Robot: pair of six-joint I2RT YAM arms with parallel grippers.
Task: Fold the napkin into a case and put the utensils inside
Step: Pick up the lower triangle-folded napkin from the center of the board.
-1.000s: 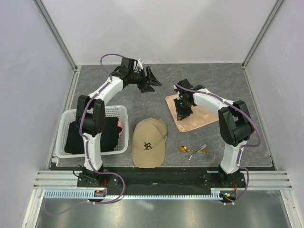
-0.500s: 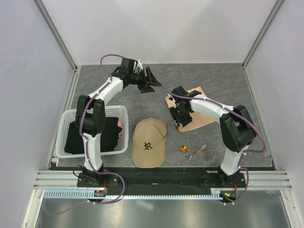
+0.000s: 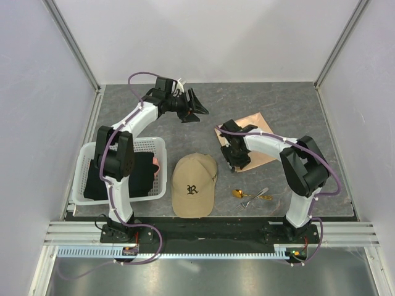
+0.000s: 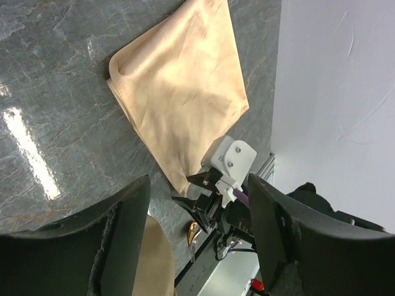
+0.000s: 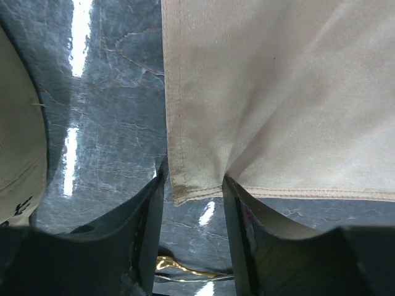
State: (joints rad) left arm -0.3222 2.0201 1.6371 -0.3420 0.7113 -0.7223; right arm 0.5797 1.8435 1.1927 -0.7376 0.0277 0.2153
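Observation:
The peach napkin (image 3: 260, 132) lies flat on the grey table, right of centre; it also shows in the left wrist view (image 4: 185, 92) and the right wrist view (image 5: 278, 92). My right gripper (image 3: 236, 159) is low over the napkin's near corner. Its jaws are partly apart (image 5: 192, 185) and straddle that hemmed corner, with the cloth creasing against the right finger. The utensils (image 3: 252, 195), a gold spoon (image 5: 173, 266) and silvery pieces, lie on the table just in front of it. My left gripper (image 3: 196, 106) hovers open and empty at the back (image 4: 194, 203).
A tan baseball cap (image 3: 193, 185) sits at the front centre, left of the utensils. A white basket (image 3: 83, 185) holding a black cloth (image 3: 117, 176) stands at the front left. Walls enclose the table on three sides.
My right gripper has moved from the napkin's left edge toward me and down to its near corner. The napkin's outline has shifted slightly. The left arm has barely moved.

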